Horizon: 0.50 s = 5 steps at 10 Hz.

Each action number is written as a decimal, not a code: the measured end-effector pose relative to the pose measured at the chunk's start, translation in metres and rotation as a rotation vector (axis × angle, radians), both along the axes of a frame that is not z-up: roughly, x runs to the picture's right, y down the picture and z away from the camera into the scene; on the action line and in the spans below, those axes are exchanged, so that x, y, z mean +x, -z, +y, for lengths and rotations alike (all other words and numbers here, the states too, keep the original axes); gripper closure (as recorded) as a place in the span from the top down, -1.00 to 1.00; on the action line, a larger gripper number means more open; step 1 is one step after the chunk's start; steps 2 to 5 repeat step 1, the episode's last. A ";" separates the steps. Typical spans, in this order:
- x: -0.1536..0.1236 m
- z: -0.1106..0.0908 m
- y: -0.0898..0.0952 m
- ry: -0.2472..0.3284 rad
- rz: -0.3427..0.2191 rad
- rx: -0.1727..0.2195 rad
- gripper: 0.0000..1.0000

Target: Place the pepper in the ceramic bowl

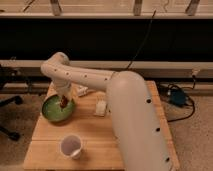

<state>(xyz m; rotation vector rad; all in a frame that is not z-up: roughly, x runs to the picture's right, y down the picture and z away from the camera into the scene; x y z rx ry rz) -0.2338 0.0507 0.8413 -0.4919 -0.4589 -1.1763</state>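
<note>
- Camera view: wooden table (95, 131) under dark windows, carrying ceramic bowl (56, 110) and white cup (71, 146).
- Arm bends down; gripper (64, 101) over the bowl, releasing the pepper (64, 103).

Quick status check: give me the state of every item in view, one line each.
end effector: down over the bowl, at the pepper.
pepper: at the end effector, above the bowl's inside.
ceramic bowl: upright on the table.
white cup: upright, looks empty.
table: wooden, bearing everything.
</note>
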 end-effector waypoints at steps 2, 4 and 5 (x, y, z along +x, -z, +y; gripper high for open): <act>-0.003 0.001 0.000 0.008 -0.014 0.003 0.14; -0.003 0.001 0.000 0.008 -0.014 0.003 0.14; -0.003 0.001 0.000 0.008 -0.014 0.003 0.14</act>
